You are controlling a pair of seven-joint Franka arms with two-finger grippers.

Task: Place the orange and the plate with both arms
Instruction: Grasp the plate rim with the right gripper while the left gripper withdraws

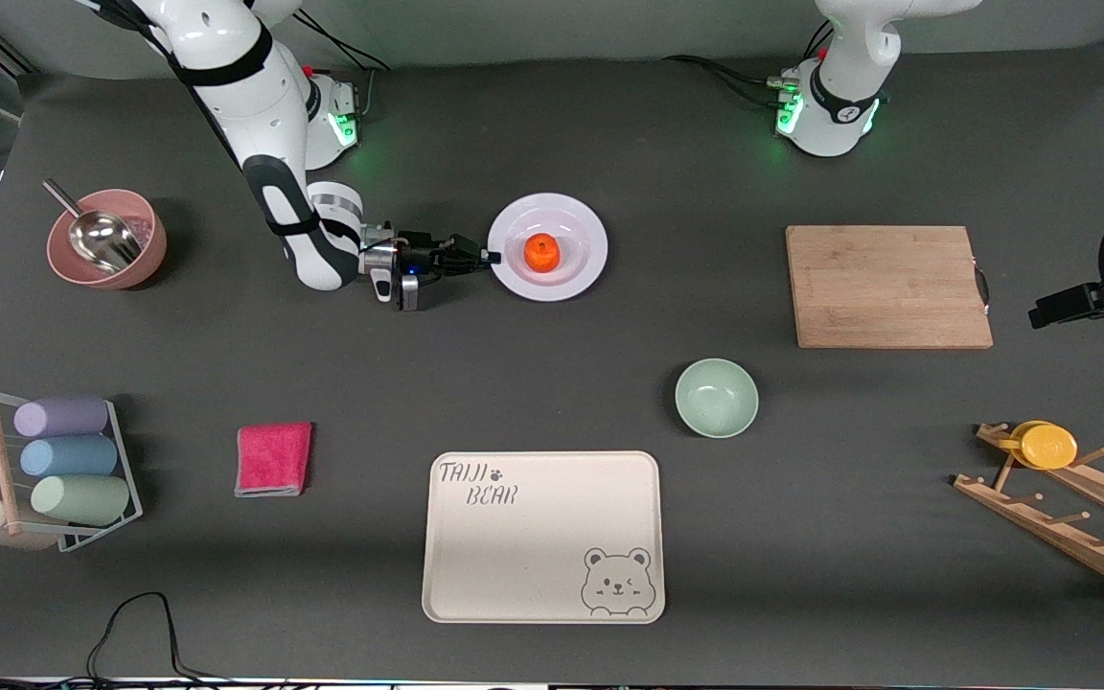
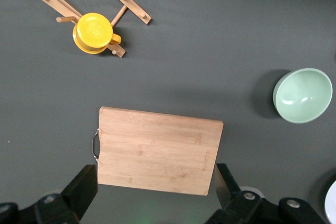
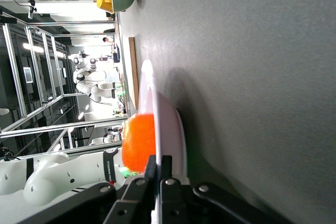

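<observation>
So here we've got the right gripper [image 1: 490, 256] down at table level with its fingers [image 3: 157, 174] pinched tight on the rim of the plate [image 1: 583, 236], at the edge toward the right arm's end of the table. The orange [image 1: 541, 252] sits right in the middle of that plate, and in the right wrist view we see it bulging up just past the clamped rim. The left gripper [image 2: 157, 195] is up in the air over the wooden cutting board [image 1: 887, 286], jaws spread wide and nothing in them; that arm is moving slowly.

Around the plate: the green bowl [image 1: 716, 397] sits nearer the front camera, and the bear-print tray [image 1: 542, 537] nearer still. Toward the right arm's end there's a pink bowl [image 1: 143, 251] with a metal scoop [image 1: 98, 235] in it, plus a pink cloth [image 1: 273, 459]. A yellow dish [image 1: 1047, 446] rests on the wooden rack [image 1: 1069, 522].
</observation>
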